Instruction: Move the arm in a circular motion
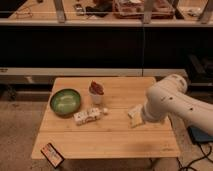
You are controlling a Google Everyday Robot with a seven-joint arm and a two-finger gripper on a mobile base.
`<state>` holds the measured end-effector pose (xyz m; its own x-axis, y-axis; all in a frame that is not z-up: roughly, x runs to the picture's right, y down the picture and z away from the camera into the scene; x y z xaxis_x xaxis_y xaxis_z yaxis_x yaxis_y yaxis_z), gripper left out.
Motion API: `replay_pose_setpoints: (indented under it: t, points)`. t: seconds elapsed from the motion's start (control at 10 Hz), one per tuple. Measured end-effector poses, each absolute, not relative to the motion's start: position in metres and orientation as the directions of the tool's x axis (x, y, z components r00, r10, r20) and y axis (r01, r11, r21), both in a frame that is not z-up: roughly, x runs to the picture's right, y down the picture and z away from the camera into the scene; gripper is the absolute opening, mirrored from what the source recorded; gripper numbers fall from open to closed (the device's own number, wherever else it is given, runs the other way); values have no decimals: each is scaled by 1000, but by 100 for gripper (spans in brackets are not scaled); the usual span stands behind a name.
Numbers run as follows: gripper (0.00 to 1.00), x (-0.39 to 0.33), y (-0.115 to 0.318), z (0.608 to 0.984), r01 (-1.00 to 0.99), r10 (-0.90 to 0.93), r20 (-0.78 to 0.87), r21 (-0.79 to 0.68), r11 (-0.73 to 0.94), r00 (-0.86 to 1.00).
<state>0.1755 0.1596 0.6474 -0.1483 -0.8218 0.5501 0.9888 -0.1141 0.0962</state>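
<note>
The arm (167, 102) is large and cream-white, with thick rounded segments and small dark screw dots. It reaches in from the right over the right side of the wooden table (105, 142). It bends at a bulbous joint and points down and left. The gripper (139, 118) is at its lower end, well above the table's right half. A pale yellowish flat piece (133, 115) shows there; I cannot tell whether it belongs to the arm or lies on the table.
A green bowl (65, 101) sits at the table's left. A white cup with reddish contents (96, 93) stands mid-table, and a white packet (88, 116) lies in front of it. A small dark and orange pack (52, 154) lies at the front left corner. Dark shelving (100, 45) stands behind.
</note>
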Motion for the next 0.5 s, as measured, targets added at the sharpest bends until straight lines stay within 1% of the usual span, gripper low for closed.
replay_pose_setpoints:
  t: [0.2, 0.5]
  points:
    - [80, 118, 168, 631, 968, -814, 526, 179, -178, -247]
    - [80, 34, 160, 622, 918, -801, 470, 317, -239, -371]
